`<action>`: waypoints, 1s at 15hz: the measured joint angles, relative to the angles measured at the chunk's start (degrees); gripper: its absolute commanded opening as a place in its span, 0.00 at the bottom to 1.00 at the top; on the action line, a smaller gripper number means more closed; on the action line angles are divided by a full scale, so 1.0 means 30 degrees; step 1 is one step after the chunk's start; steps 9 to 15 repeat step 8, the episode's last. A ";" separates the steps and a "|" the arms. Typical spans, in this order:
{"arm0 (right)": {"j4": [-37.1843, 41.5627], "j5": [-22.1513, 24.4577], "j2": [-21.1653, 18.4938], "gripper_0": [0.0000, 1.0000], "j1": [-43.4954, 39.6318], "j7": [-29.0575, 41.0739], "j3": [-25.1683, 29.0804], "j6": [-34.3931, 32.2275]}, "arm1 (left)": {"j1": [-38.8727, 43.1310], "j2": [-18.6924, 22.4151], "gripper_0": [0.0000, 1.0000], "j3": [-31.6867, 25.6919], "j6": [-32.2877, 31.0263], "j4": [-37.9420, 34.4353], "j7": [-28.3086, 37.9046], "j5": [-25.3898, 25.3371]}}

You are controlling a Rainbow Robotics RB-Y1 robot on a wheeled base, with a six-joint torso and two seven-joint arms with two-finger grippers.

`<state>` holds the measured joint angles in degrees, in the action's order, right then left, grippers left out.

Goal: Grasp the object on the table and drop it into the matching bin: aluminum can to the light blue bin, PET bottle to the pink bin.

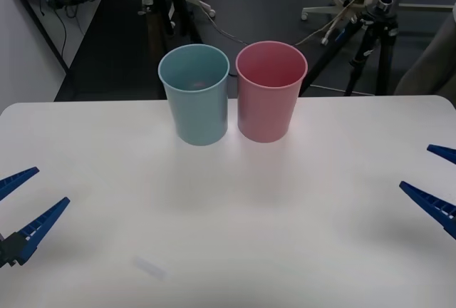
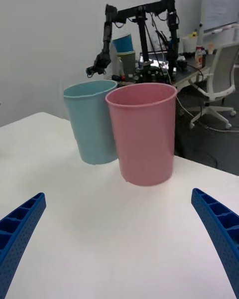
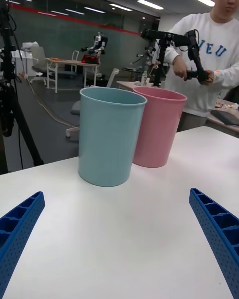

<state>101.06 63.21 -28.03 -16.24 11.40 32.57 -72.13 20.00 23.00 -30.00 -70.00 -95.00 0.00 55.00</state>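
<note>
Two smooth, tapered plastic bins stand upright at the far middle of the flat white table: the blue bin and, just beside it on the right, the pink bin, rims nearly touching. Inside the blue bin, low against its inner wall, there's a faint reddish patch, too blurred to say whether it is the can. Well short of the bins on the left, the left gripper hovers over the table's left side, its ribbed blue fingers spread wide, holding nothing. Well to the right of the bins, the right gripper hangs likewise, ribbed fingers splayed apart and empty.
</note>
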 measured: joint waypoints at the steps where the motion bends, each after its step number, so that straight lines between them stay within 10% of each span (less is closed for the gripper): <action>1: -0.0518 -0.0177 0.0000 1.00 -0.0139 -0.0669 0.0153 -0.0059 | 0.0000 0.0000 1.00 0.0000 0.0000 0.0000 0.0000 0.0000; 15: -0.1260 -0.0467 -0.0001 1.00 -0.0820 -0.1191 0.1028 0.0110 | 0.0000 0.0000 1.00 0.0000 0.0000 0.0000 0.0000 0.0000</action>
